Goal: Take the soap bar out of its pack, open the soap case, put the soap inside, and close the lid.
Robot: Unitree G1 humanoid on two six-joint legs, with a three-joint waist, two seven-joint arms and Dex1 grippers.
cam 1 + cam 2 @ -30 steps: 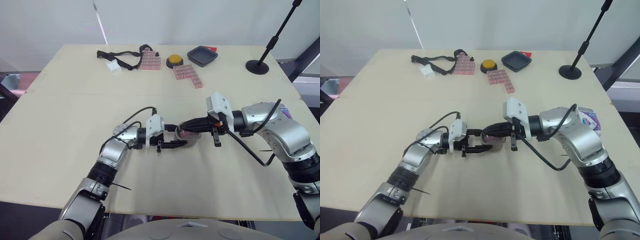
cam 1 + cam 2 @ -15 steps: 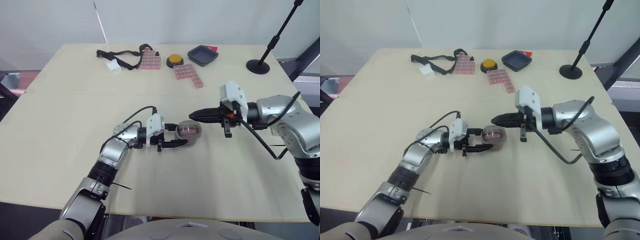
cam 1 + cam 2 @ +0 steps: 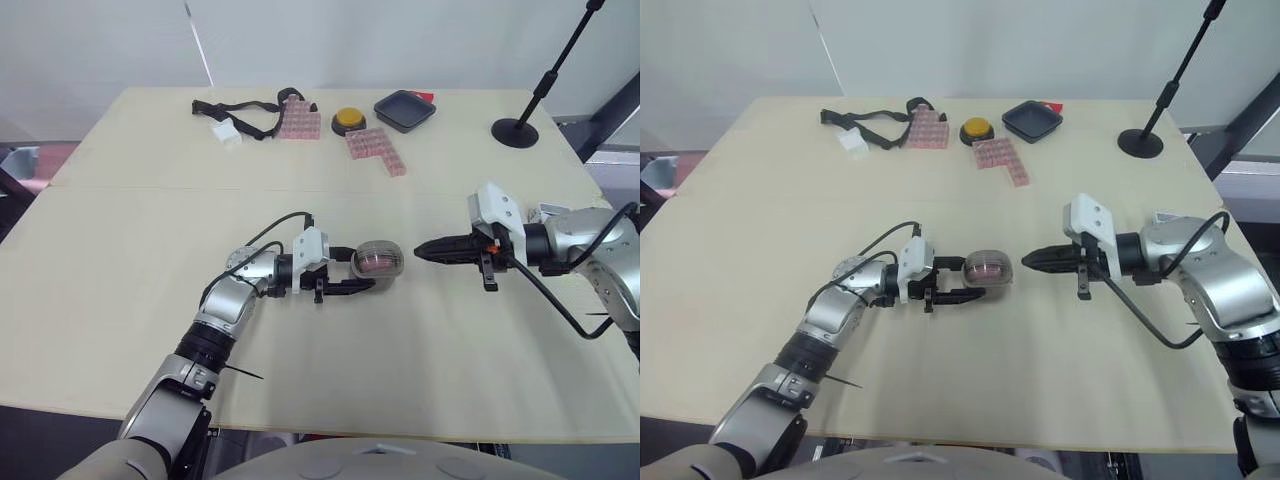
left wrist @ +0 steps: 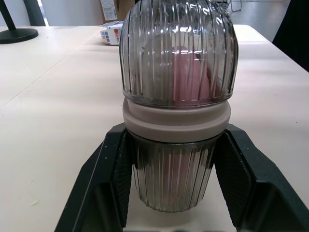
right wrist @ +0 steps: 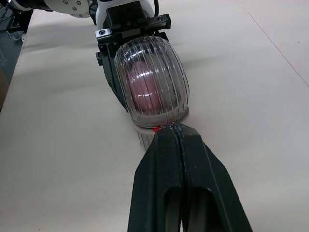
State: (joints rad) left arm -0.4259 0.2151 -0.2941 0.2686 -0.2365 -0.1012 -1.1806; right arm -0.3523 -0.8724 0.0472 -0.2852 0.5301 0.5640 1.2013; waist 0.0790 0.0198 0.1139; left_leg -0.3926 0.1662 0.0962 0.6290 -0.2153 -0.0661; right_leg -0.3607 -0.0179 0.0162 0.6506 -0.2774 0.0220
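The soap case [image 3: 377, 259], clear and ribbed with a beige rim, stands on the table with its lid on top. The pink soap [image 5: 145, 89] shows through the lid. My left gripper [image 3: 362, 270] is shut on the case's lower half, one black finger [image 4: 104, 186] on each side. My right gripper [image 3: 420, 249] is shut and holds nothing. It points at the case from the right, a short gap away. The soap pack [image 3: 1167, 218], a white printed box, lies behind my right arm near the table's right edge.
Along the table's far side lie a black strap [image 3: 245, 112], a white block [image 3: 227, 133], two pink block strips [image 3: 376, 150], a yellow button [image 3: 348, 120] and a black tray [image 3: 404, 110]. A stand's round base [image 3: 515, 132] sits far right.
My right gripper has drawn back to the right, from resting on the case's lid to a gap away from it. The left gripper and the case have stayed put.
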